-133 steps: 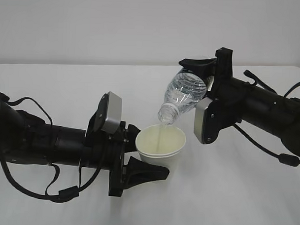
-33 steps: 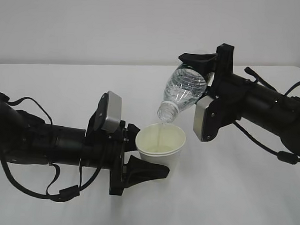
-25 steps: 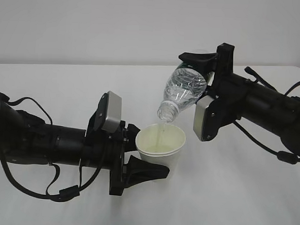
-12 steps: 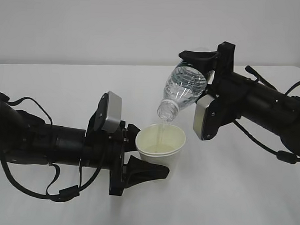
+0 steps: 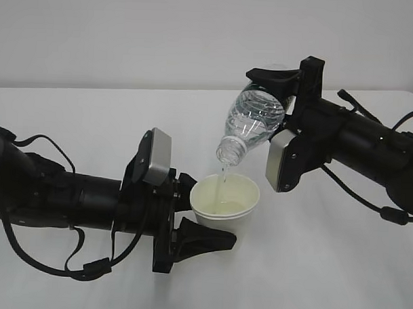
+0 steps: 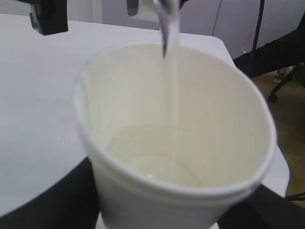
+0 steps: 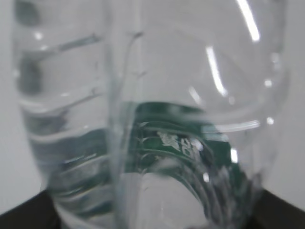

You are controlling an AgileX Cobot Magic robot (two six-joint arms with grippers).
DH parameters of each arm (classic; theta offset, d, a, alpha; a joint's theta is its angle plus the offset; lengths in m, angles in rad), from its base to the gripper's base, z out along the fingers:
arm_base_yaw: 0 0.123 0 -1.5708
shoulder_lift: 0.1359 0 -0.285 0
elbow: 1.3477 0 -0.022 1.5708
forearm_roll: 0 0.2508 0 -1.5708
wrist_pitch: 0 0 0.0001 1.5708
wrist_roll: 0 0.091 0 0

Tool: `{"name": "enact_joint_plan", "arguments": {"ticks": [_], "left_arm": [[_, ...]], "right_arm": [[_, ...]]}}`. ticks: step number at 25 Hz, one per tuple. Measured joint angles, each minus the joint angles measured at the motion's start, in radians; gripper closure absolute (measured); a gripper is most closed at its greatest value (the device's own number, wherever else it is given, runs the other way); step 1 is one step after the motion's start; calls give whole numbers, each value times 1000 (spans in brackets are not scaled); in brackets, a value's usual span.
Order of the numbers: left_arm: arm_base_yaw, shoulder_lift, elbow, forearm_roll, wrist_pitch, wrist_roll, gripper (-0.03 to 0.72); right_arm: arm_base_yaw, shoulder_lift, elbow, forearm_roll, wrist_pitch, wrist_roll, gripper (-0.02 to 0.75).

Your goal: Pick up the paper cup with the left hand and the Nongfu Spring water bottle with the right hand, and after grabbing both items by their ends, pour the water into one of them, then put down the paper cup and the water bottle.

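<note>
From the exterior view, the black left arm's pincer (image 5: 199,218) pinches the small white paper cup with the cream inside (image 5: 225,204) low on its wall, its two black fingers (image 5: 207,238) spread around the base, the cup upright and held over the white desk (image 5: 311,266); whether its bottom touches the desk cannot be told. The black right arm's pincer (image 5: 280,86) clamps the bottom end of the small clear ribbed plastic bottle (image 5: 255,122), which is tipped neck-down, its open mouth just above the cup's rim and a little toward the far side. A thin stream of clear water (image 5: 222,179) runs from mouth to cup. To pour well, the right arm should keep the neck over the middle of the cup and steepen the tilt only gradually, since the bottle looks partly drained and could gulp and splash.

In the left wrist view, the cup (image 6: 176,143) fills the picture, with a shallow pool at the bottom and the water stream (image 6: 170,86) landing well inside, nearer the far wall. The cup should be held level and steady; its thin wall could buckle if squeezed harder. There seems to be plenty of room before the rim.

In the right wrist view, the bottle (image 7: 152,119) is seen close and blurred, its dark green label band (image 7: 181,138) showing through the plastic, with the dark edges of the pincer just visible at the lower corners. The grip appears firm; I would keep it unchanged until the bottle is righted.
</note>
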Motion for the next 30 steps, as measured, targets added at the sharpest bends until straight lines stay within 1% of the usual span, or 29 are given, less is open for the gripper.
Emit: {"name": "enact_joint_plan", "arguments": {"ticks": [30], "left_arm": [[0, 0, 0, 0, 2, 0, 214]], "right_arm": [[0, 0, 0, 0, 0, 0, 282]]}}
